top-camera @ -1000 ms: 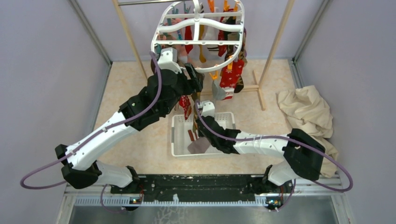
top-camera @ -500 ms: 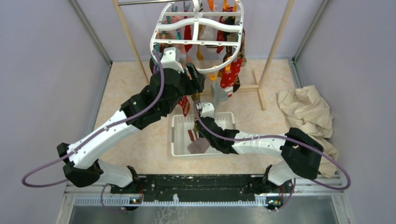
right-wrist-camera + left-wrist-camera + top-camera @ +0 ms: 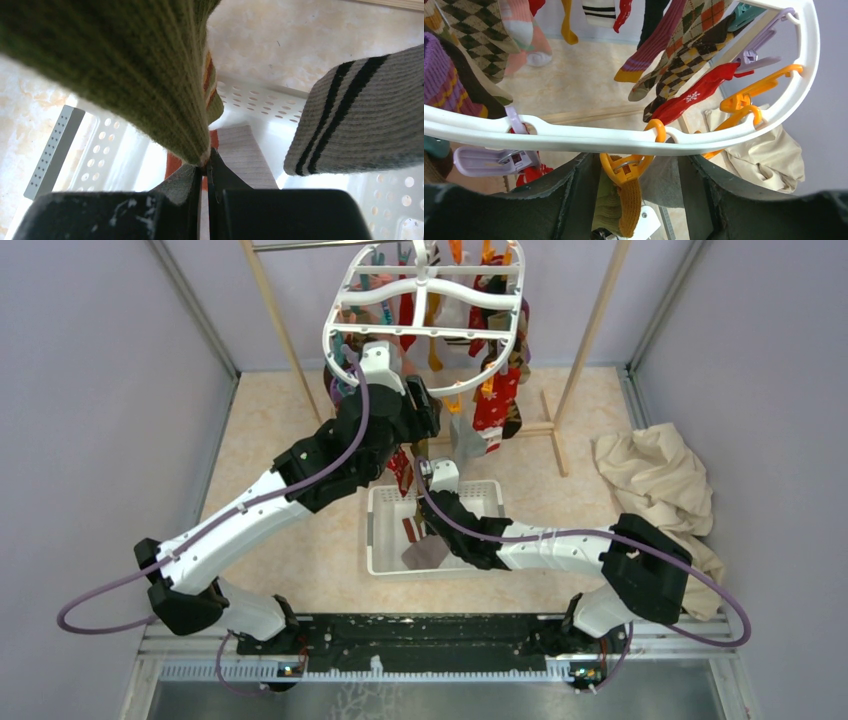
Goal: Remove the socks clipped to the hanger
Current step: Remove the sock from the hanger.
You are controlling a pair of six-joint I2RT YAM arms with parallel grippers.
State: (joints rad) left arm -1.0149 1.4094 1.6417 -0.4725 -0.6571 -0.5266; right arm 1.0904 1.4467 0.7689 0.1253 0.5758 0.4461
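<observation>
- You work on a pale beige, marbled table [image 3: 290, 440]. Plain lavender-grey walls [image 3: 100, 390] box it in on the left, right and back, with metal strips running up the far corners.
- A wooden rack [image 3: 274, 320] stands at the far end, with two leaning poles and a foot bar lying on the table.
- The white oval hanger [image 3: 425, 285] hangs between the poles, well above the surface.
- The socks [image 3: 497, 400] dangle from the hanger's clips, with red, argyle, pink and purple ones crowded under the frame.
- A crumpled cream cloth [image 3: 655, 480] lies on the table against the right wall.
- A white perforated basket [image 3: 378, 530] sits on the table in front of the rack, below the hanger's near edge. A few pieces of fabric lie in it.
- Your left gripper [image 3: 639, 165] is up at the hanger's near rim with its jaws spread. An orange clip [image 3: 624, 167] sits in the gap between them, and neither finger visibly touches it.
- That clip holds a green sock [image 3: 606, 207] with a mustard part, which hangs down from it.
- Your right gripper [image 3: 205, 167] is over the basket, clenched on the low end of the green sock, which stretches up from the fingers.
- A grey striped sock [image 3: 350, 125] hangs just beside it, apart from the fingers.
- Both arm bases are bolted to a dark rail [image 3: 430, 632] at the near edge of the table.
</observation>
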